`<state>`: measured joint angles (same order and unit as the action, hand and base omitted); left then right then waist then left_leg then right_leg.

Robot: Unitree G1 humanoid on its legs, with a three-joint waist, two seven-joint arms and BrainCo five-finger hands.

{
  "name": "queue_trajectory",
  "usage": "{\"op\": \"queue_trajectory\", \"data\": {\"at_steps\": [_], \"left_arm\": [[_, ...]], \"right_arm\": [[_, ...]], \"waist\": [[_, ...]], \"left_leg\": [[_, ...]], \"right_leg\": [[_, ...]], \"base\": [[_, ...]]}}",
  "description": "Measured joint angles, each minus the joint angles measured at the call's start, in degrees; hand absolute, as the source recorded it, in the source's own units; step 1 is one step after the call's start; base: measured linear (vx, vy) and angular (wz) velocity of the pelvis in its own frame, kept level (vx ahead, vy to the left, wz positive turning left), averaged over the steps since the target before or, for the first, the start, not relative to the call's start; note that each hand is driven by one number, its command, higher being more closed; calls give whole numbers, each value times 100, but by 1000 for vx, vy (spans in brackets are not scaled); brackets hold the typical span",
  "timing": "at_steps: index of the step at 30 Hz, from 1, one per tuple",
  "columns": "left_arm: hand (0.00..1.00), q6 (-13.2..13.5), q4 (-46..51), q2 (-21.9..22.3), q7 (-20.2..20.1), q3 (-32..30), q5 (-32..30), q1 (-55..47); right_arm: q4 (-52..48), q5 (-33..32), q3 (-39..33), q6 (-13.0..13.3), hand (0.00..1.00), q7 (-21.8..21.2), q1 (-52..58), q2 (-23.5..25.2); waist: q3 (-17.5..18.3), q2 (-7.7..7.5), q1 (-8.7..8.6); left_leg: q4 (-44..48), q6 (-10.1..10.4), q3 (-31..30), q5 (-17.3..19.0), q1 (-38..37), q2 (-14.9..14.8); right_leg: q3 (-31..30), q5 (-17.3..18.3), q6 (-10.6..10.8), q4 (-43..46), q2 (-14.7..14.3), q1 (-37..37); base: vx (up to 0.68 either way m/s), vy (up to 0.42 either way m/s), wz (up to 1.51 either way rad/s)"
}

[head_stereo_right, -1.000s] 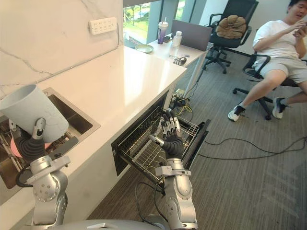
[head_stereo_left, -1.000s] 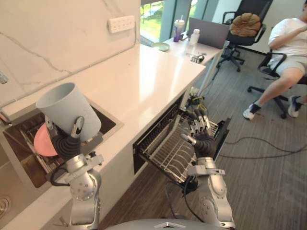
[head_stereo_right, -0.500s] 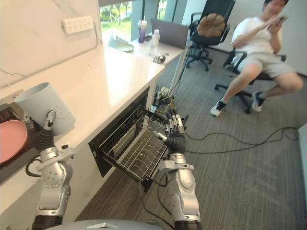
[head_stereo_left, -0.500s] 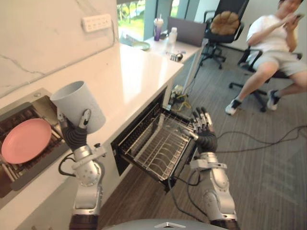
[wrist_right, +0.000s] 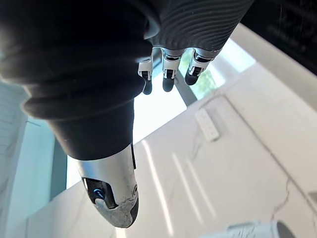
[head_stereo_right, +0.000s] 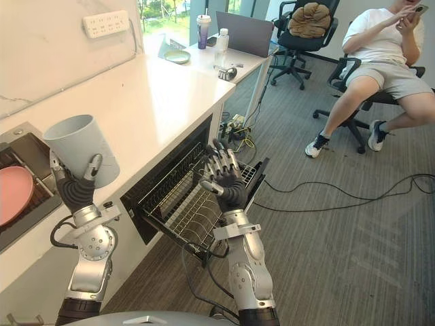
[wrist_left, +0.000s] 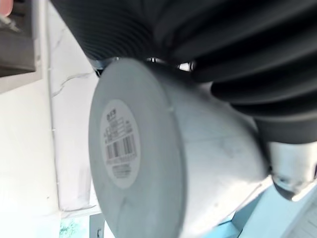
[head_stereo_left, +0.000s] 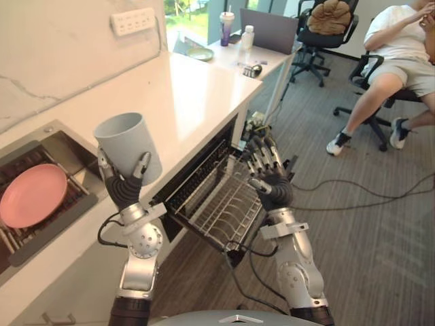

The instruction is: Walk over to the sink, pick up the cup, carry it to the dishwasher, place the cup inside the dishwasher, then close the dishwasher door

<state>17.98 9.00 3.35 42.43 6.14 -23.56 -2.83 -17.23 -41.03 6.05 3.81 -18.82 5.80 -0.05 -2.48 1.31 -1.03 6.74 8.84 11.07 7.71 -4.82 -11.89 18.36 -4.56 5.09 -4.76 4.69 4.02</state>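
Left hand (head_stereo_left: 126,190) fingers curled round the pale grey plastic cup (head_stereo_left: 128,145), mouth up, over the white table (head_stereo_left: 197,88) edge, left of the open dishwasher's wire rack (head_stereo_left: 228,204). Right hand (head_stereo_left: 272,190) fingers straight, empty. Cup looks light, rigid, smooth-walled, so a mid-body wrap suits it.

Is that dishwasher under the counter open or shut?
Open: the dishwasher shows a dark opening under the countertop, and its wire rack is slid out in front.
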Motion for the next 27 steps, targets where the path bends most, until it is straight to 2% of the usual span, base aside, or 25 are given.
{"op": "queue_trajectory", "data": {"at_steps": [3,5,8,14,18,21,27], "left_arm": [[100,-59,-206,-5,246,195,-796,40],[100,-206,-427,-39,570,335,-1457,148],[100,-388,-614,-146,1015,487,-2111,270],[100,-748,-805,-229,1787,550,-2845,537],[100,-953,-806,-240,2206,594,-3142,588],[100,-1145,-806,-242,2322,761,-3341,595],[100,-1394,-806,-237,2177,1033,-3518,707]], "right_arm": [[-4,-603,47,-263,0,-182,-3,-38],[-2,-1062,64,-485,0,-227,-15,-41],[17,-1391,215,-661,0,-232,-57,-70],[18,-1502,726,-628,0,-132,-267,-110],[19,-1498,978,-622,0,132,-366,-105],[19,-1481,1100,-533,0,359,-372,-110],[19,-1300,1358,-428,0,781,-433,-119]], "waist": [[16,-17,-4],[120,-66,-5],[191,-105,-28],[255,-114,-38],[344,-113,-18],[396,-101,-11],[445,-76,10]], "left_leg": [[-1,-28,2,-49,28,44],[-4,-47,11,-107,120,71],[-11,-55,25,-179,183,97],[-86,-53,74,-306,172,102],[-204,-38,166,-435,181,97],[-205,-35,168,-444,182,97],[-274,-30,172,-494,171,106]], "right_leg": [[9,-52,3,-30,53,-19],[5,-107,-12,-36,79,-124],[-23,-181,-36,-37,90,-202],[-26,-241,-78,-38,95,-244],[10,-255,-95,-37,99,-333],[111,-277,-103,-36,119,-329],[127,-334,-131,-36,129,-342]], "base": [[-88,18,3],[-107,9,-2],[-76,0,-4],[-91,-8,-3],[-55,-8,-4],[-10,0,1],[0,0,0]]}}
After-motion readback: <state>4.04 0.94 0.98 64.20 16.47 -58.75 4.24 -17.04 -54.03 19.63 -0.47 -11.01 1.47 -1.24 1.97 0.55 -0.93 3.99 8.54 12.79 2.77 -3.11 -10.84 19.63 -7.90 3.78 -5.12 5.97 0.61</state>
